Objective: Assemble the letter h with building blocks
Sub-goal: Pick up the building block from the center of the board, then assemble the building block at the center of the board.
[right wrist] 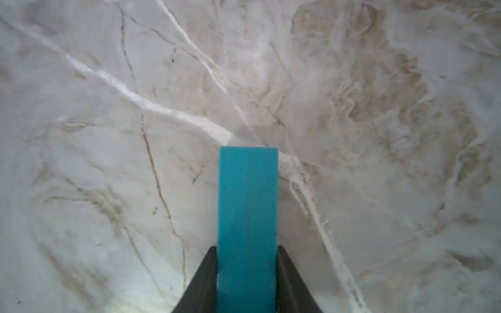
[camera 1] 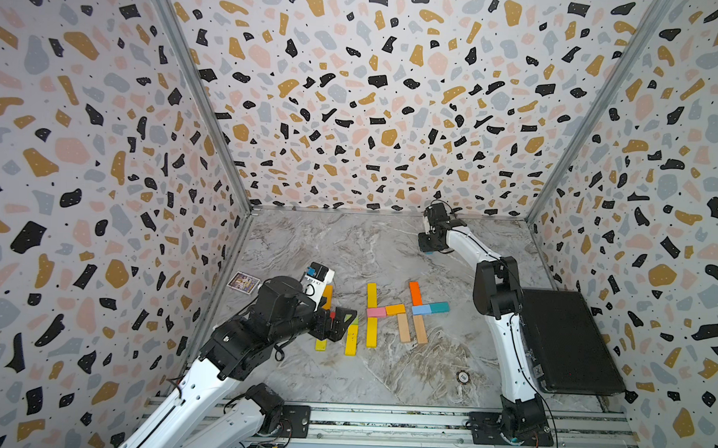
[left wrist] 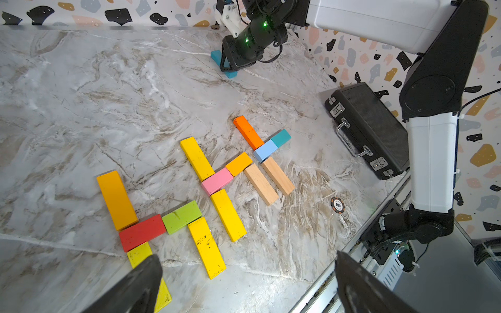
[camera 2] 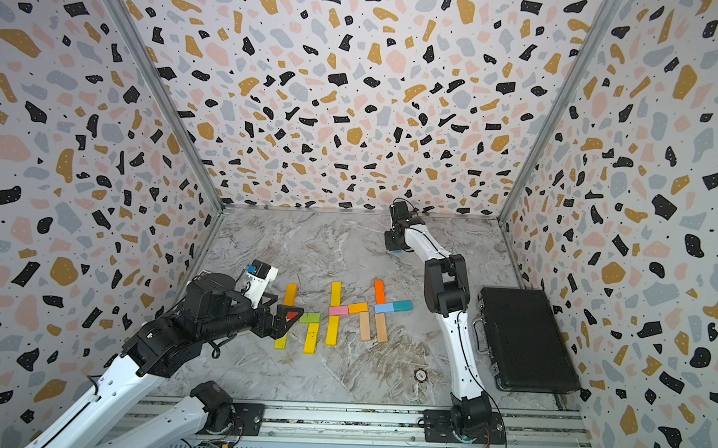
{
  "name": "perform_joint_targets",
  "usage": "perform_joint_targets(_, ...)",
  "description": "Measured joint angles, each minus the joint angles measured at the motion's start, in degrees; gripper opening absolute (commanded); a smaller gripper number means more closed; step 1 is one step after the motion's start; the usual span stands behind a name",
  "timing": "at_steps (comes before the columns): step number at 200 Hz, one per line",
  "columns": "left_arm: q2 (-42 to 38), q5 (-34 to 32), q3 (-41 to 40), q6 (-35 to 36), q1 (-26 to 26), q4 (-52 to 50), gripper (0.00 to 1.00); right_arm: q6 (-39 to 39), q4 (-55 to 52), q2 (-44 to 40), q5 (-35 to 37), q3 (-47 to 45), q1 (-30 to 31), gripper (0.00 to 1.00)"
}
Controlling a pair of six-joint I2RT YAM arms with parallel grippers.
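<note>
The right gripper [right wrist: 247,250] is squeezing a long teal block [right wrist: 248,200] at the back of the table [left wrist: 81,108], far from the other blocks [left wrist: 197,158], which lie flat near the front. The left gripper [left wrist: 246,257] is wide open, holding nothing, over the red block [left wrist: 142,232].

Building blocks [camera 1: 371,331] lay across the tabletop [camera 1: 348,249]; the left hand [camera 1: 338,322] hung over the leftmost ones; the right hand [camera 1: 428,248] reached far back, a teal block [camera 1: 430,252] peeking beneath.

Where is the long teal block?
Right wrist view: the long teal block is clamped in the right gripper, near the back wall, beyond the other blocks.
</note>
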Motion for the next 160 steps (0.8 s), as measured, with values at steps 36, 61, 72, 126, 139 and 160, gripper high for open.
perform_joint_targets(36, -0.07, 0.00, 0.00, 0.00, 0.00, 0.00, 0.99, -0.35, 5.75, -8.74, -0.50, -14.47, 1.33, 0.22)
perform_joint_targets(61, -0.04, -0.04, 0.00, 0.00, 0.02, 0.00, 0.99, -0.26, 8.17, -17.18, -0.94, -22.56, 2.43, 0.21)
perform_joint_targets(72, -0.04, -0.04, 0.00, 0.00, 0.02, 0.00, 0.99, 0.04, 9.68, -21.94, -0.79, -26.32, 3.04, 0.21)
perform_joint_targets(126, -0.35, -0.02, 0.00, 0.00, 0.04, 0.02, 0.99, 6.01, 14.99, -52.11, -0.33, -50.84, 7.67, 0.20)
perform_joint_targets(139, -0.55, 0.00, 0.00, 0.00, 0.04, 0.04, 0.99, 7.50, 15.02, -58.03, 0.63, -57.11, 9.51, 0.20)
perform_joint_targets(160, -0.70, 0.04, 0.00, 0.00, 0.04, 0.04, 0.99, 10.03, 13.92, -65.55, 1.75, -66.71, 12.33, 0.20)
